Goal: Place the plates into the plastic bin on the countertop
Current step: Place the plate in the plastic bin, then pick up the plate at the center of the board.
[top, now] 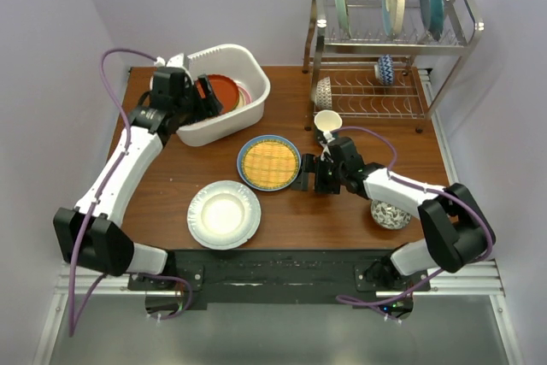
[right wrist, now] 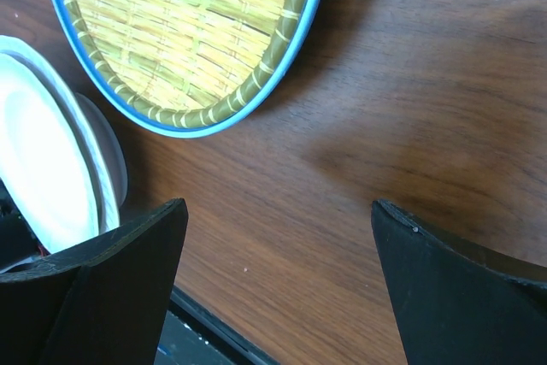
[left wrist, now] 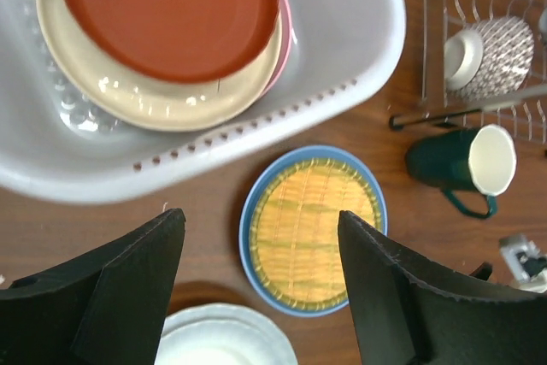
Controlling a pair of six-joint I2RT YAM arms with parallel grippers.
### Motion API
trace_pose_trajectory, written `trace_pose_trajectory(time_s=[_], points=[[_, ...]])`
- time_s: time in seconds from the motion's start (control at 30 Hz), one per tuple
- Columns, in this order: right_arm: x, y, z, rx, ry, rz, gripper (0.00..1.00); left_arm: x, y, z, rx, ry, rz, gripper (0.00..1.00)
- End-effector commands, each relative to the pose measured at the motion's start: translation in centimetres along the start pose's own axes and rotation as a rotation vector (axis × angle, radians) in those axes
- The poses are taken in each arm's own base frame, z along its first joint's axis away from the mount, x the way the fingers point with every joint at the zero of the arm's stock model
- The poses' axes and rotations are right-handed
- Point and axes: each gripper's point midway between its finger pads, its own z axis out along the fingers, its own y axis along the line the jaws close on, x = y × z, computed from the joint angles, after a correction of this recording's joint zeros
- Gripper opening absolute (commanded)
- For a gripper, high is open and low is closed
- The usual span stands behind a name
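While the left gripper [top: 208, 97] hung wide and empty at the bin [top: 226, 130], the right gripper [top: 308, 173] sat likewise beside the yellow plate [top: 269, 161]. Pinching its rim looked next.

The right gripper [right wrist: 278, 211] is held wide apart over the dark reddish-brown wooden countertop [right wrist: 410, 91]. A blue-rimmed yellow round plate [right wrist: 188, 32] is seen ahead of one finger, a white round plate [right wrist: 43, 168] just beside that finger.

Stacked plates [top: 229, 91] sat in the bin [top: 218, 130]. Before it, on the countertop [top: 316, 220], lay one plate [top: 269, 162], another plate [top: 224, 214] nearer.
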Motion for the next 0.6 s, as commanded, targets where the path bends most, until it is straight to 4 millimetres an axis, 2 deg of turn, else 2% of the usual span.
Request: trace_pose_trajectory(time_s=[0.0,0.23,0.27,0.33,0.37,0.57], points=[[-2.1,2.0,-0.9,-0.061,-0.059,-0.002,0.92,1.7,-0.8,-2.2,0.059,-0.008,0.021,0.75],[-3.7,3.6,-0.9,-0.096,-0.083,0.01,0.91,7.5,-1.9,-2.0,0.095,0.099,0.06,0.73],[-4.3,3.9,-1.0,-0.1,-0.093,0.007,0.9,9.0,-2.1,-1.8,0.098,0.126,0.071,0.73],[-4.6,4.2,-0.9,-0.103,-0.094,0.008,0.9,10.2,-2.5,-1.3,0.107,0.143,0.059,0.73],[-5.1,4.6,-1.0,-0.11,-0.104,0.004,0.89,11.4,-2.6,-1.2,0.11,0.165,0.063,0.72],[-6.9,5.5,-0.3,-0.118,-0.116,0.005,0.87,15.4,-3.3,0.8,0.1,0.257,0.072,0.72]])
